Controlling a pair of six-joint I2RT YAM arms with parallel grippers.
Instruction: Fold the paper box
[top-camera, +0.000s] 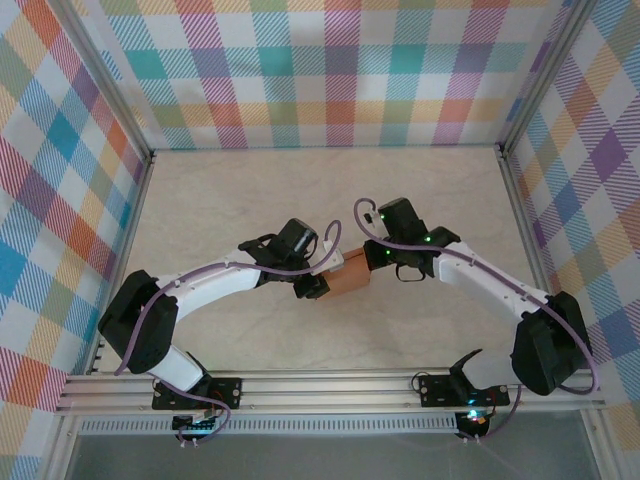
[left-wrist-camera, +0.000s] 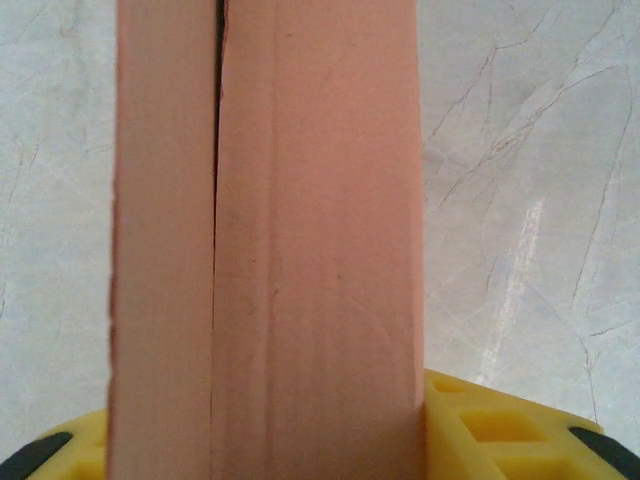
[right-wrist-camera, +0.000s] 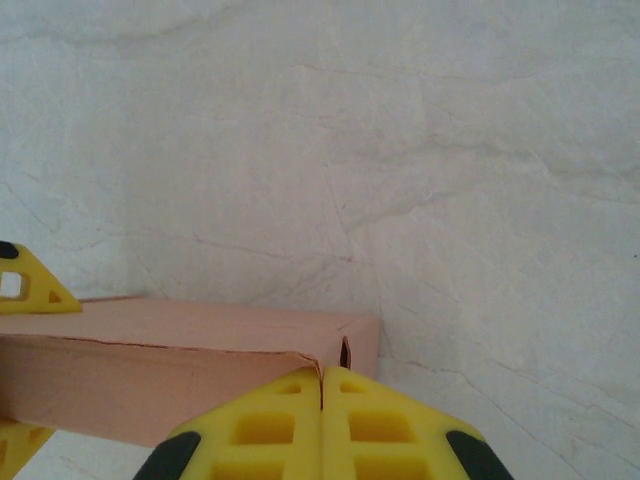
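The paper box (top-camera: 351, 277) is a small salmon-orange rectangular box, held between the two arms at the middle of the table. In the left wrist view the paper box (left-wrist-camera: 300, 220) runs up the frame with a seam along its length. My left gripper (left-wrist-camera: 265, 405) is shut on it, one yellow finger (left-wrist-camera: 490, 425) on each side. My right gripper (right-wrist-camera: 322, 380) is shut, with the box's thin flap edge between its fingers. Its tips hold the paper box (right-wrist-camera: 200, 335) near the end corner, by a slightly open flap edge. From above, the right gripper (top-camera: 376, 260) sits at the box's right end.
The pale marbled table top (top-camera: 330, 190) is walled by plaid panels (top-camera: 330, 70) at the back and both sides. An aluminium rail (top-camera: 330, 385) runs along the near edge by the arm bases. The left gripper's yellow fingers (right-wrist-camera: 25, 285) show beside the box in the right wrist view.
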